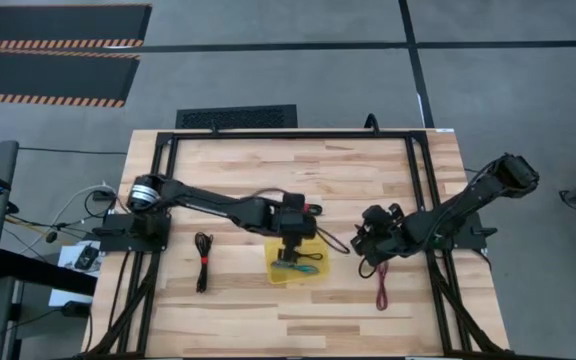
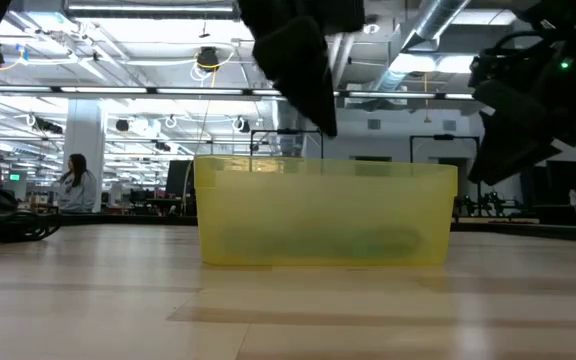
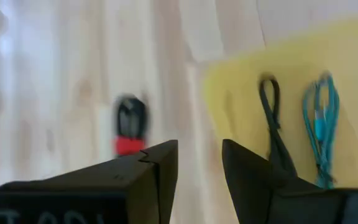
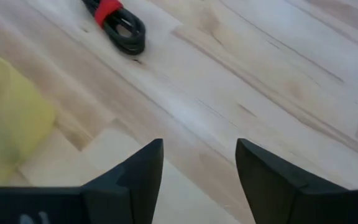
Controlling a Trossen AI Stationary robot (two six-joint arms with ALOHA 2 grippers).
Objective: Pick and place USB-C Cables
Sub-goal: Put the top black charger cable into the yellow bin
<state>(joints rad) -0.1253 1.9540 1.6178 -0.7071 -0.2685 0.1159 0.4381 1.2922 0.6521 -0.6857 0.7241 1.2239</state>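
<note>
The yellow tray (image 1: 278, 275) sits mid-surface, and the left pincer (image 1: 295, 247) hangs just over its far rim, blocking approach to the tray from that side; its fingers stand apart with nothing between them. Inside the tray a teal cable (image 3: 321, 118) and a dark cable (image 3: 272, 118) take up part of the floor. Left of the tray, a black cable (image 1: 203, 260) lies on open wood. On the tray's right the right pincer (image 1: 373, 243) hovers, fingers parted, with a magenta cable (image 1: 381, 285) on the surface (image 1: 368, 180) beside it. The strip of surface nearest the front edge lies bare, and another black cable, with a red tie, lies in the far half.
</note>
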